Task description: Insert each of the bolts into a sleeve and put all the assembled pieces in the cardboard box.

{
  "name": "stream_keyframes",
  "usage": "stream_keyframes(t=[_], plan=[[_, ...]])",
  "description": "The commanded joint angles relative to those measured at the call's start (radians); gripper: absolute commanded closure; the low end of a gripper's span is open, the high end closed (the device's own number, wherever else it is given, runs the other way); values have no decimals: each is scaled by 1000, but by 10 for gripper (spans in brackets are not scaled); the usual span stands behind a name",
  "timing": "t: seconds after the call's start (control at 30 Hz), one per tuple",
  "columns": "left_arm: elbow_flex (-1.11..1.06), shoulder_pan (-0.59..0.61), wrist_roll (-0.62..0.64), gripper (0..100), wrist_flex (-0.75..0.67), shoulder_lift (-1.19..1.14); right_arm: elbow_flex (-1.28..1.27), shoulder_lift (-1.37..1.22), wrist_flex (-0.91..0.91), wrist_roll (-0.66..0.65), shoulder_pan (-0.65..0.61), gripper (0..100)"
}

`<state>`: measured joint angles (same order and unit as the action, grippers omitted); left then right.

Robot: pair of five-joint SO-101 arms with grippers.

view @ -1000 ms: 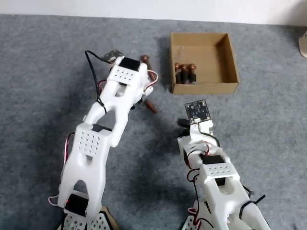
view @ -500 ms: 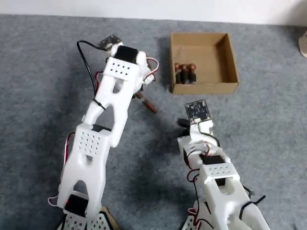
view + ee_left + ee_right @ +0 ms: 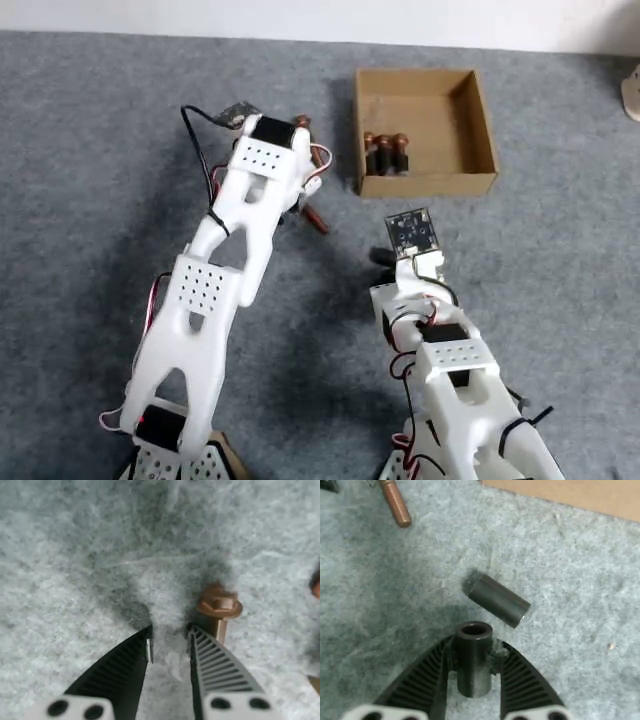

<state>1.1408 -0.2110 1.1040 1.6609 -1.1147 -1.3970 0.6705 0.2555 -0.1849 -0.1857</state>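
Right wrist view: right tool (image 3: pixel 472 650) clenched on a sleeve (image 3: pixel 472 667), spare sleeve (image 3: pixel 498 607) lying just past it. Left tool (image 3: pixel 170 639) released, bolt (image 3: pixel 219 607) just beside it.

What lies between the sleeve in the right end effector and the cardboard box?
A second sleeve, lying loose on the carpet, apart from both the held sleeve and the cardboard box; the right wrist view shows it.

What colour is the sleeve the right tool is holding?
The sleeve is matte black; the right wrist view shows it best.
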Motion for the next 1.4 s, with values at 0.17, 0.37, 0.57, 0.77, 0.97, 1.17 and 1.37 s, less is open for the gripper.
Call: stream_keyframes(t=[0.17,0.37,0.57,0.77,0.97,1.17,1.37], plan=[[165,-12,2,867,98,15,19,2,-24,-14,-4,992],[170,-5,2,867,100,22,19,2,-24,-14,-4,992],[160,-2,2,866,100,67,21,2,-24,-15,-4,992],[159,-1,-94,866,100,65,21,2,-24,-15,-4,992],[160,-1,-98,866,100,67,21,2,-24,-15,-4,992],[160,1,-146,867,100,67,21,2,-24,-15,-4,992],[159,1,-161,867,100,67,21,2,-24,-15,-4,992]])
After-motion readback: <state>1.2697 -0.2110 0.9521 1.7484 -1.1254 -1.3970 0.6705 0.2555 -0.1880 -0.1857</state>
